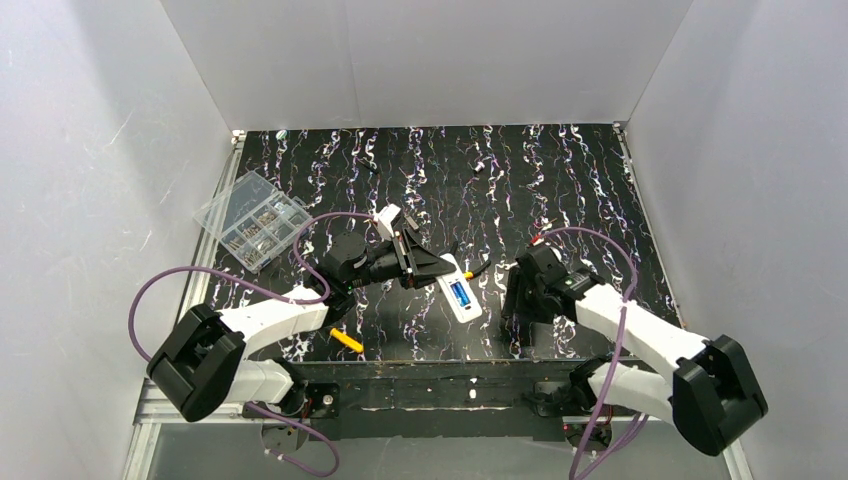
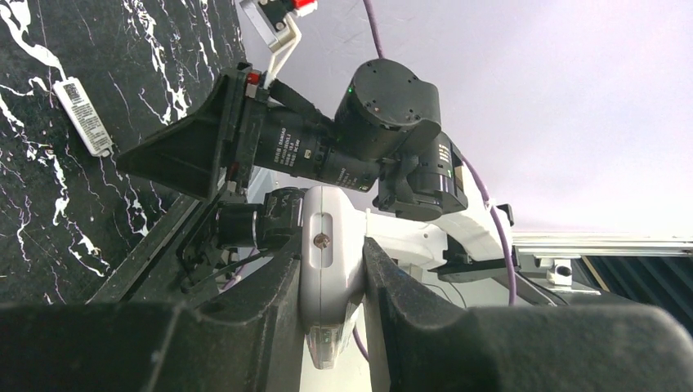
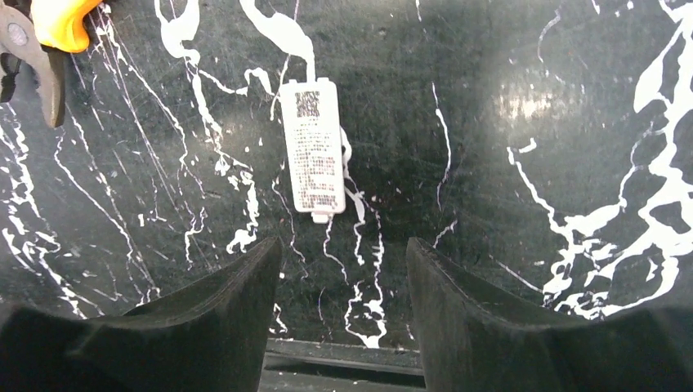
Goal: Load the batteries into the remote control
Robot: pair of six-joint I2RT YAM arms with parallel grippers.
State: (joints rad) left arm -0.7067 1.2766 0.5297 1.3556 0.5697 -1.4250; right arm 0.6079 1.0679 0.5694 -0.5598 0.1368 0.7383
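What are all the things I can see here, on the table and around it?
remote: one, white, gripped mid-scene, back side up
battery: one seen, blue, in the remote's open recess
battery cover: one, white with a printed label, flat on the table
pliers: one, yellow grip showing, near the battery cover but apart from it
yellow-handled tool: one, near edge, partly under the left arm
compartment box: one, clear, far left
table: one, black with white veins
left arm: one, white and black, jaws shut on the remote
right arm: one, white and black, jaws open and empty over the battery cover
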